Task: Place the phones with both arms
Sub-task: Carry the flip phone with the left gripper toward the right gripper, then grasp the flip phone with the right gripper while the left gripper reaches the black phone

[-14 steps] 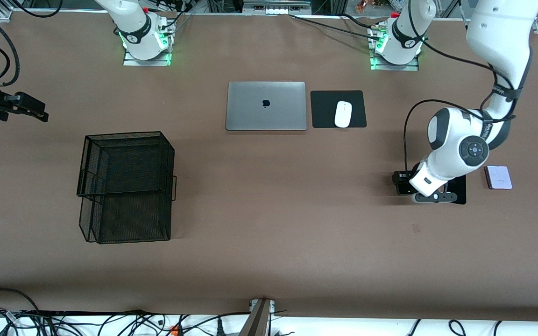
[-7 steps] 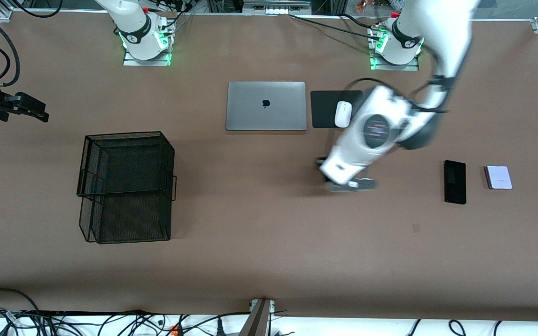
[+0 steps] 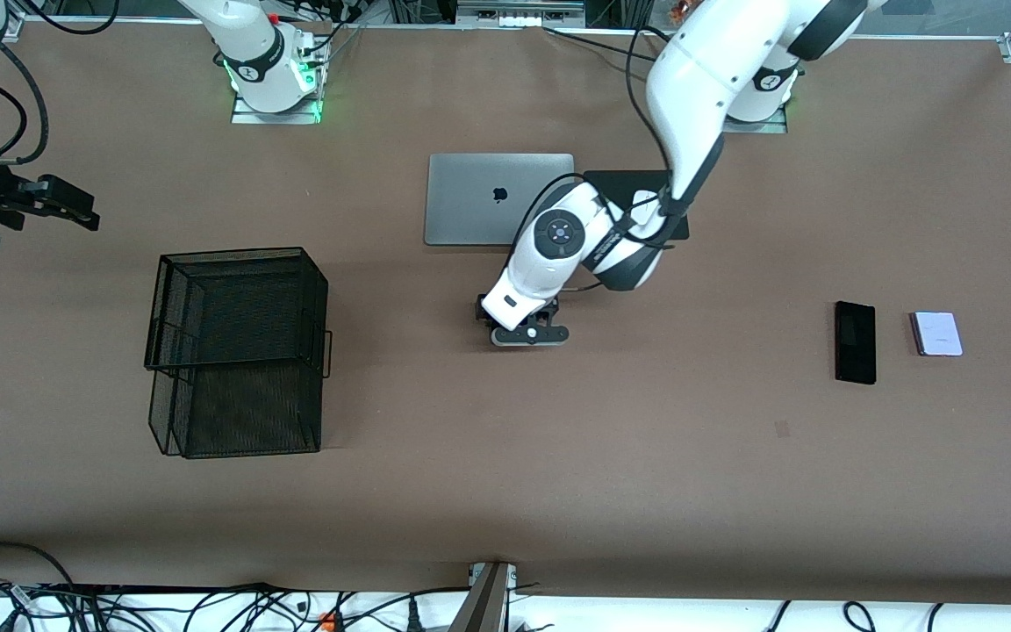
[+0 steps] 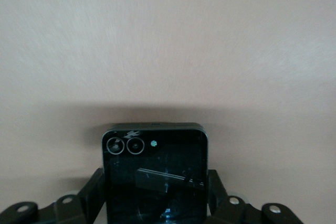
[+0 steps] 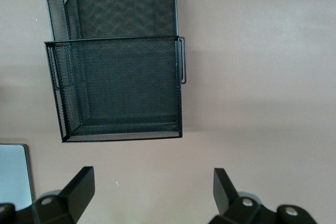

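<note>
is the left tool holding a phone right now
Yes. The left tool is shut on the squarish black phone; its fingers press both sides.

Silver laptop, mousepad, black mesh basket.

The small squarish black phone clamped between the left gripper's matt black plastic fingers has a glossy, glass-like face that mirrors light, with two shiny ringed lenses near its free end, and under it lies the smooth, matt brown table top. Over from the spread matt black fingers of the right gripper stands the black two-tier wire-mesh metal basket, fine-woven and see-through, and at that view's edge shows a corner of the flat silver laptop, a brushed, satin metal. The arms are cased in smooth, glossy white plastic with dark grey bands; well off from the left gripper lie the long slim black slab phone, glossy, and the small squarish pale lavender-white phone, of a duller sheen.
</note>
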`<action>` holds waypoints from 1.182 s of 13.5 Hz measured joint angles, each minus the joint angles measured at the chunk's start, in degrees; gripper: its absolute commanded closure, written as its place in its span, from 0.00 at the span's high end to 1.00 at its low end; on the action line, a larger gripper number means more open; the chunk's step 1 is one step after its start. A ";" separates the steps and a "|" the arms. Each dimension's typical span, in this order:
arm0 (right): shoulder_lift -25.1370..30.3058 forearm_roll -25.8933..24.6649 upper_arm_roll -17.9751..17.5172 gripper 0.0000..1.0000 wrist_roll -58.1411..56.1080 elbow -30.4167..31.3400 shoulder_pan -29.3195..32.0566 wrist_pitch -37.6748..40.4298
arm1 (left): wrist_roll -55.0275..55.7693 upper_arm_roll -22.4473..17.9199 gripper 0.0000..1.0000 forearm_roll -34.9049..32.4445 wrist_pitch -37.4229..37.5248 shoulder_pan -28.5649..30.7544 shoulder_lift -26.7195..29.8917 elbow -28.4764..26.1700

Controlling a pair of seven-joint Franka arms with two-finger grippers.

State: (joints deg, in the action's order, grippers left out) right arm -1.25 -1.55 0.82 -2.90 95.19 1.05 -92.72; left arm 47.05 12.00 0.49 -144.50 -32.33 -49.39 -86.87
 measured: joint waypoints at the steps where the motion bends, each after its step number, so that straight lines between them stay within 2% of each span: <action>1: -0.14 0.00 -0.06 1.00 0.00 0.02 -0.27 0.00 | 1.81 -0.03 1.00 0.00 -0.05 0.00 -0.08 0.10; 3: -0.77 0.02 -0.09 1.00 0.00 0.03 -1.33 -0.43 | 3.53 -0.27 1.00 0.00 1.60 0.30 0.89 1.11; 4: -1.15 0.06 -0.11 1.00 0.02 0.04 -2.11 -1.03 | 3.79 -0.61 1.00 0.00 4.79 0.58 2.04 1.75; 6: -2.15 0.12 -0.16 1.00 0.84 0.02 -4.49 -2.62 | 4.05 -1.54 1.00 -0.01 14.91 2.52 5.91 2.86; 9: -5.02 0.24 -0.34 1.00 6.04 -0.66 -10.11 -3.82 | 2.42 -2.13 1.00 -0.10 32.07 10.40 12.57 3.24; 11: -8.52 0.28 -0.53 1.00 13.07 -2.79 -15.60 -4.77 | -3.57 -2.33 1.00 -0.15 41.96 16.99 15.00 3.19; 13: -13.88 0.37 -0.69 1.00 21.21 -6.84 -21.98 -6.91 | -13.19 -2.44 1.00 -1.48 48.54 23.65 15.49 3.13; 16: -24.30 0.53 -0.85 1.00 37.12 -14.53 -32.33 -12.58 | -30.14 -2.53 1.00 -7.60 51.09 33.09 15.23 2.47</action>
State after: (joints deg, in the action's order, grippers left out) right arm -25.56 -1.02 -0.03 34.21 80.66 -31.29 -105.30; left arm 16.91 9.47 -7.11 -93.42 0.77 -34.17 -84.41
